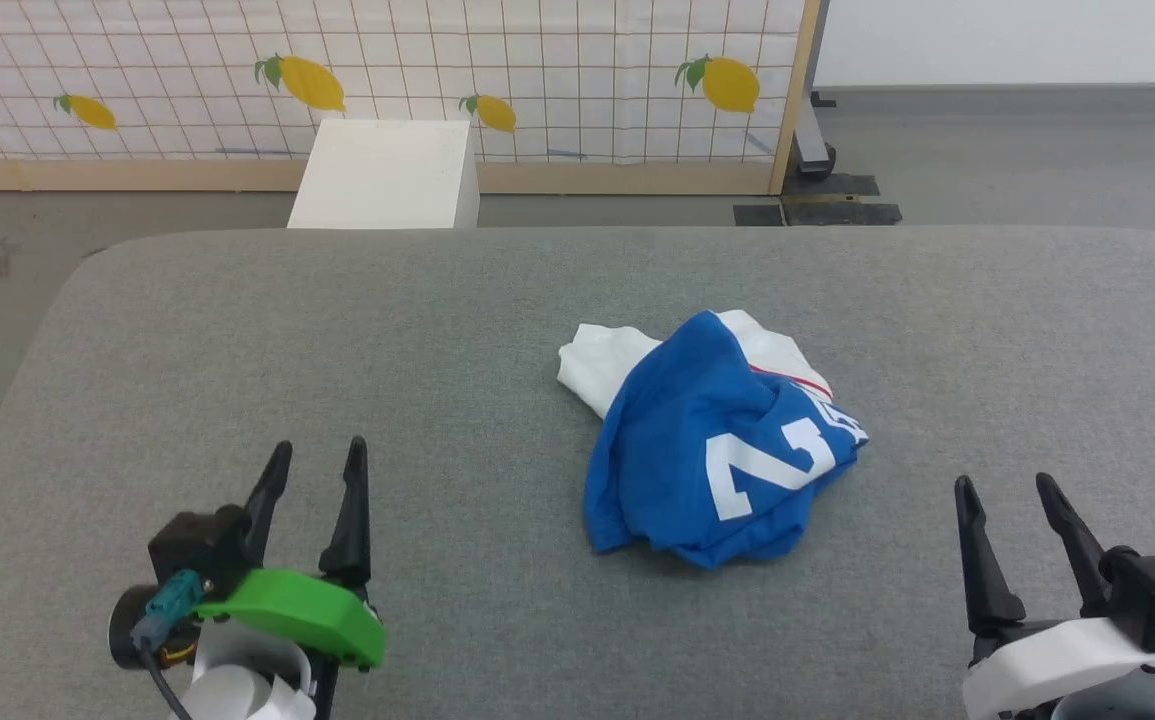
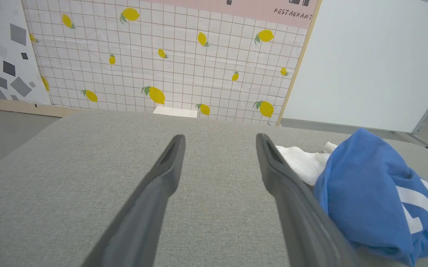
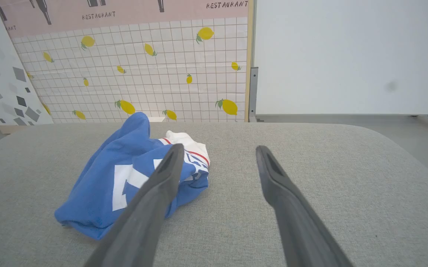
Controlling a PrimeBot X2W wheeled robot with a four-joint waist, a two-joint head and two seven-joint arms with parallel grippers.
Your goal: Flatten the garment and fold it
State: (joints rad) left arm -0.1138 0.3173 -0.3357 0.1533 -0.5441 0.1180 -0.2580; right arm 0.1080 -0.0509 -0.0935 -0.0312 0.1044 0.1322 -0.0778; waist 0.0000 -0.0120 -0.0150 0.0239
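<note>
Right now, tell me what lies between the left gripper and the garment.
Nothing: in the head view, bare grey table lies between the open left gripper and the crumpled garment.

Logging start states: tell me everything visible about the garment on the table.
The garment is a royal-blue jersey-knit shirt with white sleeves, red trim and large white numerals partly hidden in folds. It lies crumpled in a heap, not flattened, right of centre on the grey fabric-covered table. Only the table touches it.
</note>
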